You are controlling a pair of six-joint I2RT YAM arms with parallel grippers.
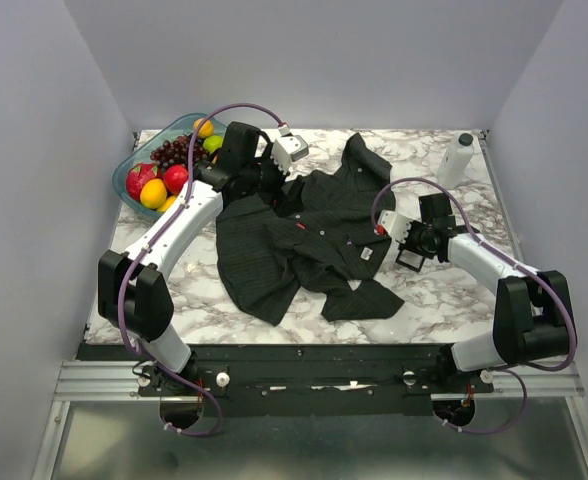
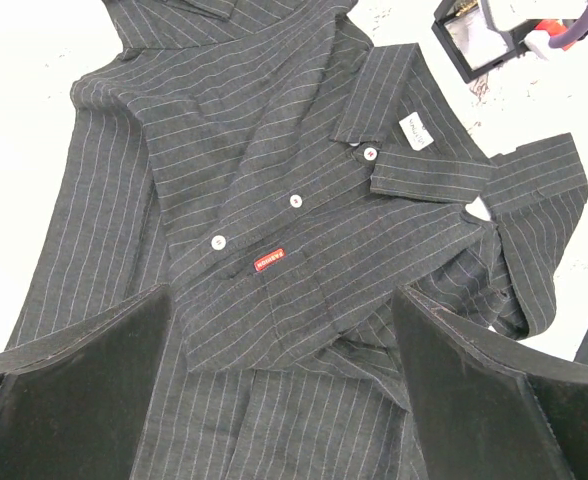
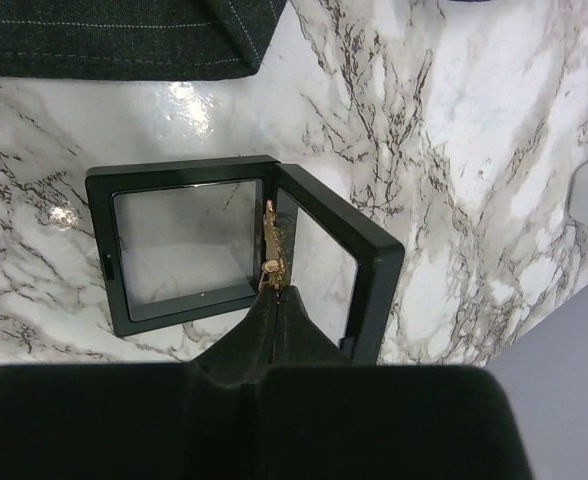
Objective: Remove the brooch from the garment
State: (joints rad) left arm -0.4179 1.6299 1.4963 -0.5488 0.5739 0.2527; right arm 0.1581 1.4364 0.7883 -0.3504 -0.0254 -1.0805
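Brooch: a small gold-coloured pin, the brooch, is held off the garment, pinched at the fingertips of the right end effector just above an opened frame case.
Right end effector: the right end effector is closed on the brooch, its two fingers pressed together with the pin standing out beyond them.
Frame case: the black frame case is set on the worktop near the garment's right edge; one clear-paned half lies flat and the other is raised at an angle along the hinge.
Garment: the black pinstriped garment is spread crumpled over the middle of the worktop; white buttons, a red tag and a white label are seen on its front.
Left end effector: the left end effector is held wide open above the shirt front, with nothing gripped between its fingers.
Worktop: a white marbled worktop carries everything.
Fruit bowl: a clear fruit bowl filled with fruit is placed at the far left corner.
Bottle: a white bottle is stood upright at the far right corner, well apart from the garment.
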